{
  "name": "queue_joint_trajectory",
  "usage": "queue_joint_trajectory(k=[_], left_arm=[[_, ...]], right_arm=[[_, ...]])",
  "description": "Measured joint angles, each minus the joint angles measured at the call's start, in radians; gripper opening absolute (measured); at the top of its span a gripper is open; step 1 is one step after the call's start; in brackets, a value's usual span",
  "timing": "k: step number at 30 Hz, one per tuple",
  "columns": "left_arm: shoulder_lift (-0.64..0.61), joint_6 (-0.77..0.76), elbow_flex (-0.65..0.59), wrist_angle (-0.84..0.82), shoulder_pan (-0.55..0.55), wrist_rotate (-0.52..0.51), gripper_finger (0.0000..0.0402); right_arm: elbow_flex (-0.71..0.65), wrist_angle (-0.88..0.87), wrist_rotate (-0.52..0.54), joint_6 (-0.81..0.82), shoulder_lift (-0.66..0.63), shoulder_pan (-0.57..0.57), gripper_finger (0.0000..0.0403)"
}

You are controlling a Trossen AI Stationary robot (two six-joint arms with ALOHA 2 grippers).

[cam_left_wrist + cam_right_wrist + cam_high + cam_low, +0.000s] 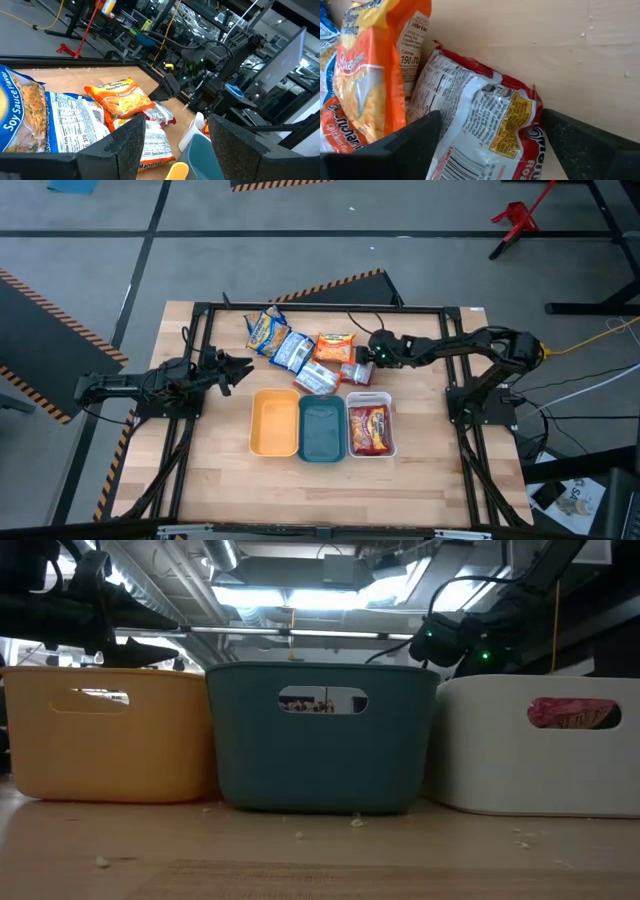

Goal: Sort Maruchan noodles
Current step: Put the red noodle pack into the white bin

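Several Maruchan packets lie in a loose pile [300, 352] on the table's far half: blue-white ones [266, 331], an orange one [333, 345] and a red one [355, 373]. Another red packet [369, 428] lies in the white tray [391, 430]. My right gripper [364, 370] is open and low over the pile's red packet [485, 125], with one finger on each side of it. My left gripper [238, 367] is open and waits left of the pile; the left wrist view shows its fingers apart [175, 145]. My right gripper comes down at the red packet's end [520, 125] farthest from the white tray, one finger [415, 145] on each side of it. The packet lies flat on the table, partly under the orange packet [370, 75]. Whether the fingers touch it, I cannot tell.
Three trays stand side by side nearer than the pile: yellow [256, 425], teal [322, 448] and white. In the low view they fill the front [320, 770]. Bare wood lies at the table's near edge and on both sides. A black frame borders the table.
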Motion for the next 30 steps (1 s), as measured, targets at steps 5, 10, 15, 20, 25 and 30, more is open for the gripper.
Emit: queue_joint_trajectory(k=[5, 10, 15, 20, 25, 30], left_arm=[[0.0, 0.0, 0.0, 0.0, 0.0, 0.0, 0.0212], [0.0, 0.0, 0.0, 0.0, 0.0, -0.001, 0.0212], [0.0, 0.0, 0.0, 0.0, 0.0, -0.001, 0.0212], [0.0, 0.0, 0.0, 0.0, 0.0, -0.001, 0.0212], [0.0, 0.0, 0.0, 0.0, 0.0, -0.001, 0.0212], [0.0, 0.0, 0.0, 0.0, 0.0, 0.0, 0.0212]], right_arm=[[-0.001, -0.002, -0.011, 0.009, 0.0, 0.0, 0.0304], [-0.002, -0.006, -0.009, 0.012, 0.001, 0.0, 0.0195], [-0.002, -0.007, -0.014, 0.009, 0.001, 0.0, 0.0102], [-0.003, 0.022, -0.032, -0.001, 0.001, 0.001, 0.0039], [0.009, 0.036, -0.048, -0.042, -0.008, 0.001, 0.0004], [0.037, -0.007, -0.042, -0.105, -0.046, 0.013, 0.0]])
